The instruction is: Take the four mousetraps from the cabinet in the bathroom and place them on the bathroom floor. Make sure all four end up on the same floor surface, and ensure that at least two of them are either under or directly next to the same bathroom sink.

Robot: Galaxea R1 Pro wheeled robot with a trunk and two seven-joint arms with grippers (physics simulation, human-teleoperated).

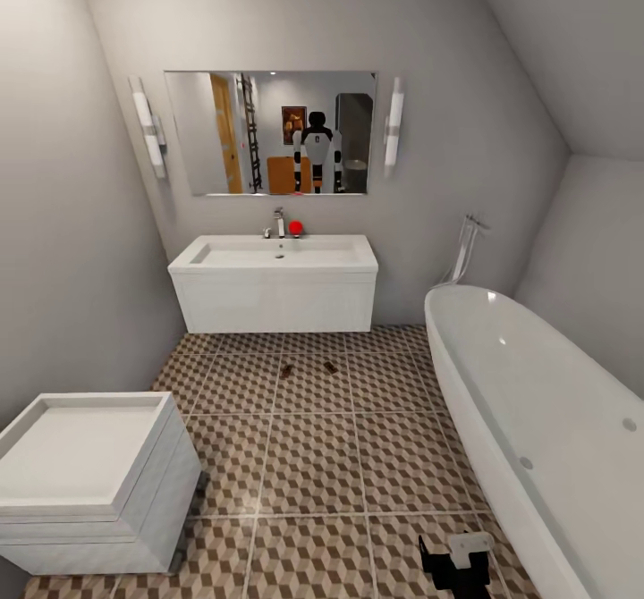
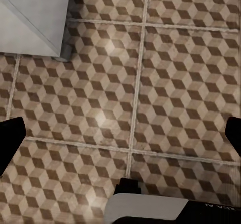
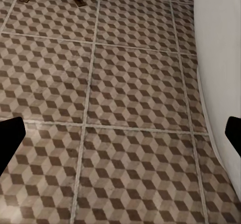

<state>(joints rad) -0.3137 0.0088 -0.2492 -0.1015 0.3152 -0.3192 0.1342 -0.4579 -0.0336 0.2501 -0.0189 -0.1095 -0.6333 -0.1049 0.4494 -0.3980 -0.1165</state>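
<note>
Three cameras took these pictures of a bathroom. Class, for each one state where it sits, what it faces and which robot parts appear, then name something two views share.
Head view: high, facing the sink; the right gripper shows.
Left wrist view: above the bathroom floor, looking down by the cabinet; dark fingertips at the edges.
Right wrist view: low, looking along the floor beside the bathtub; fingertips at the edges.
Shared: head and right wrist views both show two mousetraps.

Glossy white bathtub (image 1: 537, 402), matt cube-patterned tile bathroom floor (image 1: 313, 456), shiny metal tap (image 1: 279, 222) on the sink (image 1: 274, 264).
</note>
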